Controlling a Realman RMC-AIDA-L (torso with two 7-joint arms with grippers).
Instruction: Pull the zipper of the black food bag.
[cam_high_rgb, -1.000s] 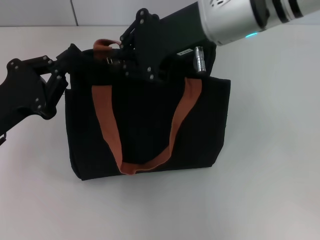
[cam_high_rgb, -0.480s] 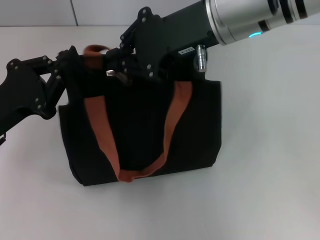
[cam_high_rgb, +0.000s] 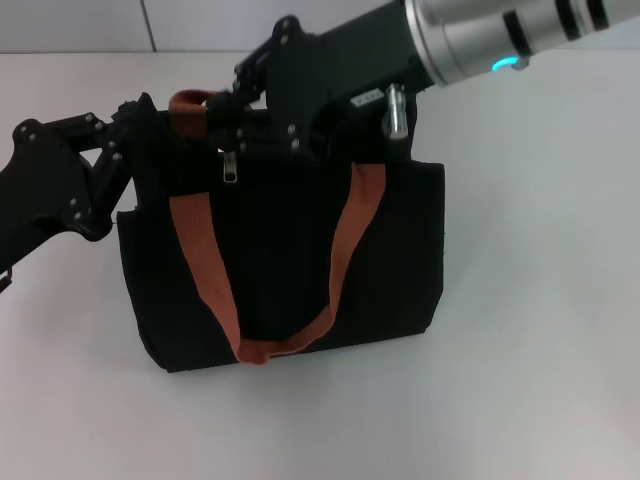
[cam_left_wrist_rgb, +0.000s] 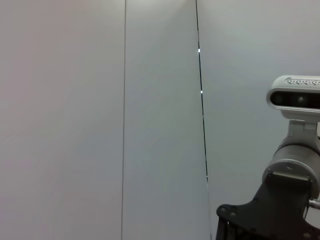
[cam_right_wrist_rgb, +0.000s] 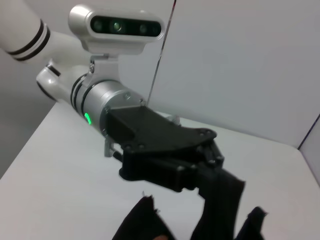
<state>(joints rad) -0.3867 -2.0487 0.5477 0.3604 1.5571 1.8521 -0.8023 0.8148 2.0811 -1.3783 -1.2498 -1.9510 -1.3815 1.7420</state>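
**Both grippers at the bag's top edge**

You have the black food bag (cam_high_rgb: 290, 260) upright on the white table (cam_high_rgb: 540, 330). The left gripper (cam_high_rgb: 135, 125) pinches the bag's top left corner. The right gripper (cam_high_rgb: 235, 125) sits over the bag's top edge; you cannot tell how its jaws stand. The zipper (cam_high_rgb: 231, 165) hangs just below it, by the bag's left orange handle (cam_high_rgb: 200, 260).

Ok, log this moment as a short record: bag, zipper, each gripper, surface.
bag: black food bag stands on the white table, rust-orange handles draped over its front
zipper: silver pull tab hangs free at the bag's top edge
left gripper: grips the bag's top corner
right gripper: at the bag's top, just above the zipper
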